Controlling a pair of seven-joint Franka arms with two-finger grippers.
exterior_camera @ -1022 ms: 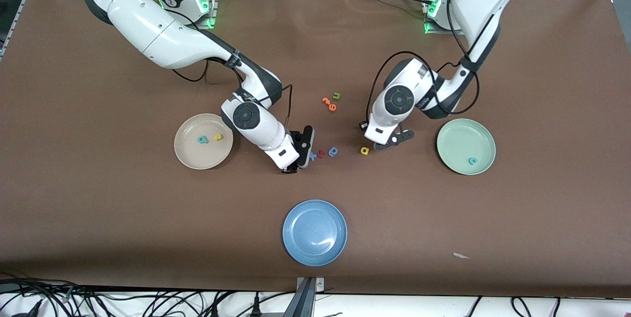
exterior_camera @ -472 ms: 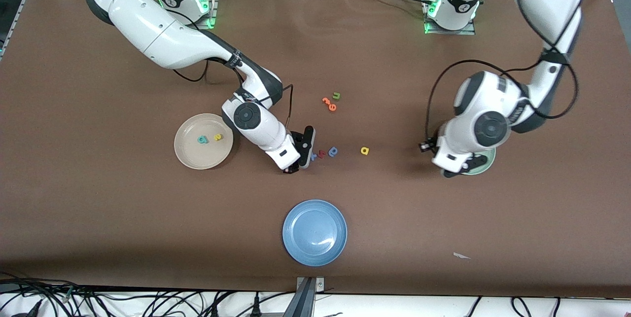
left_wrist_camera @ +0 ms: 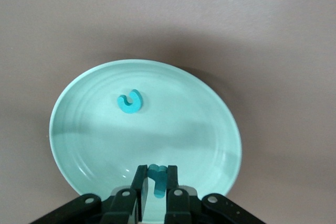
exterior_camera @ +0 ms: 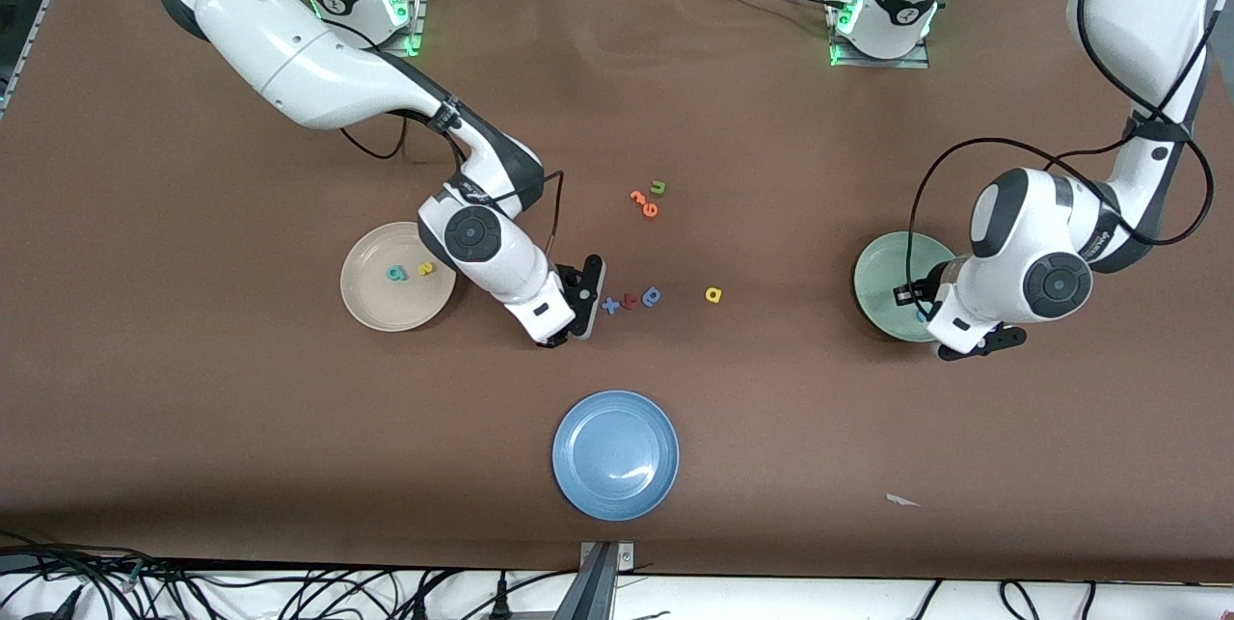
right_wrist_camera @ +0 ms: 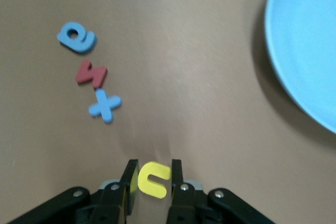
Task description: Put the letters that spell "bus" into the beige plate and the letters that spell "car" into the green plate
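right gripper point(right_wrist_camera: 154, 177): pinched yellow u point(right_wrist_camera: 155, 179); slip risked in transit.
left gripper point(left_wrist_camera: 155, 178): clamped teal r point(left_wrist_camera: 157, 178) over green plate point(left_wrist_camera: 210, 145); rim bounce risked.

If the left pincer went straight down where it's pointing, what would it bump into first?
Probably the green plate. The left pincer, shut on a teal letter, points down over the plate's middle part; the teal "c" lies off to one side.

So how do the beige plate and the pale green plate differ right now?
The round cream-beige plate holds two small foam letters, a teal one and a yellow one; the round mint-green plate holds a single teal "c". The left gripper, shut on another teal letter, is over the green plate; no gripper is over the beige plate. Both are shallow-rimmed and about the same size.
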